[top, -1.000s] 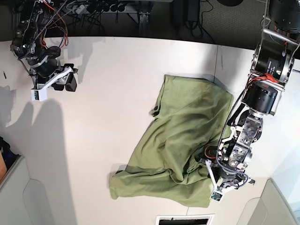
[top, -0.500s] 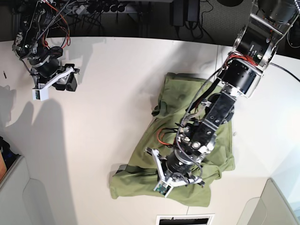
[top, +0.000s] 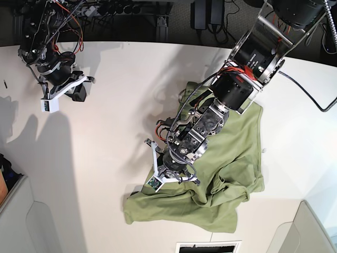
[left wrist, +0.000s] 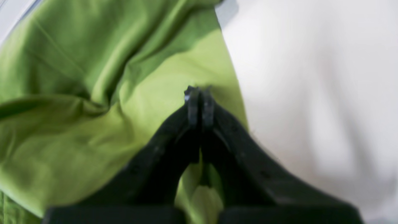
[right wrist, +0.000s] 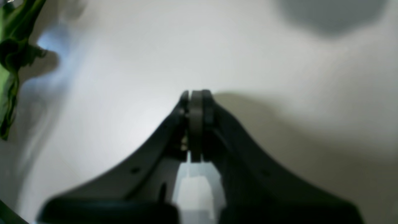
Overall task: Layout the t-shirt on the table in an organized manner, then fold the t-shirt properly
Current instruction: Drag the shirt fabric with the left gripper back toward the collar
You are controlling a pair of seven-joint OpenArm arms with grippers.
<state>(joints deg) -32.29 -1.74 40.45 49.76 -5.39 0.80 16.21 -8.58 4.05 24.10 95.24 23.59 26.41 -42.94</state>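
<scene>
The olive-green t-shirt lies crumpled right of centre on the white table. Its lower part is bunched toward the front edge. My left gripper reaches across the shirt to its left edge. In the left wrist view, this gripper is shut, with green cloth at its tips and showing between the fingers. Bare table lies to its right. My right gripper hovers at the far left, away from the shirt. In the right wrist view, it is shut and empty over the table. Shirt cloth shows at that view's left edge.
Grey bins stand at the front left corner and the front right corner. A dark slot sits at the front edge. Cables and gear run along the back edge.
My left arm has swung from the shirt's front right corner leftward across it, and the shirt lies much as it did before. The right arm has hardly moved.
</scene>
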